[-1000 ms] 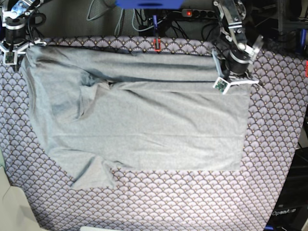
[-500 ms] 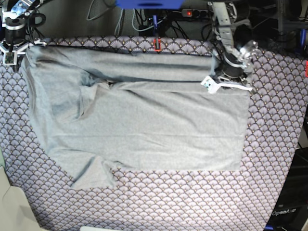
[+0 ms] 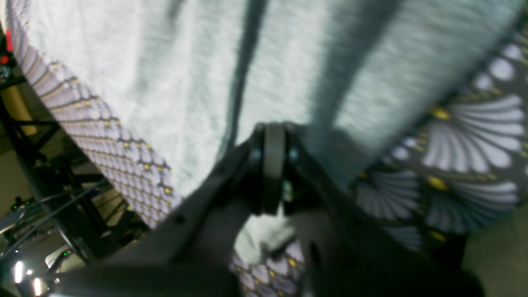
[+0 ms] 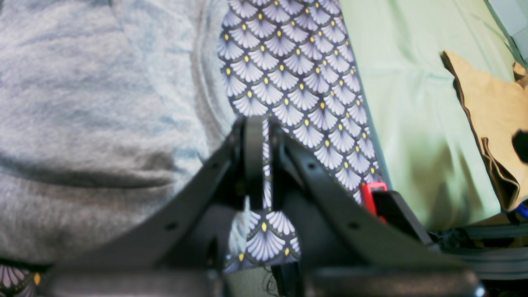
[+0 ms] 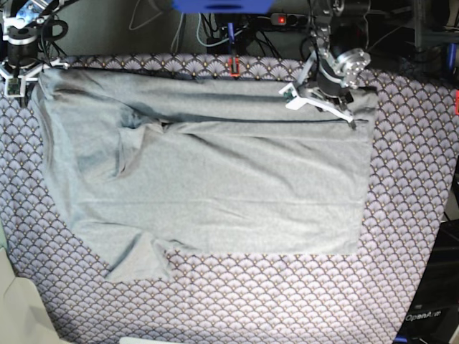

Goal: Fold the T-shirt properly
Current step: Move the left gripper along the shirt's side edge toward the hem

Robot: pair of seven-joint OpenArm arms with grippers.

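Item: T-shirt (image 5: pixel 215 172), light heather-grey, lying spread across the purple-white fan-scale tablecloth (image 5: pixel 287 301). Body lies broad and mostly flat; a long crease runs along the far band; one sleeve pokes out at the near corner, rumpled, and the collar region shows a bunched dark fold.

Item: left gripper (image 5: pixel 319 97), over the far corner of the shirt on the base view's right. Jaws fully closed. In its wrist view the closed tips (image 3: pixel 274 165) sit over grey cloth beside the shirt's edge — whether any fabric is pinched between them cannot be told; the view is blurred.

Item: right gripper (image 5: pixel 16 68), at the opposite far corner. Jaws closed as well. Its wrist view shows the tips (image 4: pixel 258 161) just beside the shirt's hem, with patterned cloth visible through the narrow gap; a wisp of pale fabric hangs near the inner jaw, but a real hold is not evident.

Risks, as judged:
- Uneven hold. If one gripper has cloth and the other has none, a lift would drag one corner only and skew the fold line.
- Tablecloth caught with the shirt, since both lie touching at the hem — the whole surface would then ripple.
- Rumpled sleeve and collar bunch folded in as they lie, giving a lumpy, crooked result.
- Thin knit slipping from a shallow pinch mid-lift.
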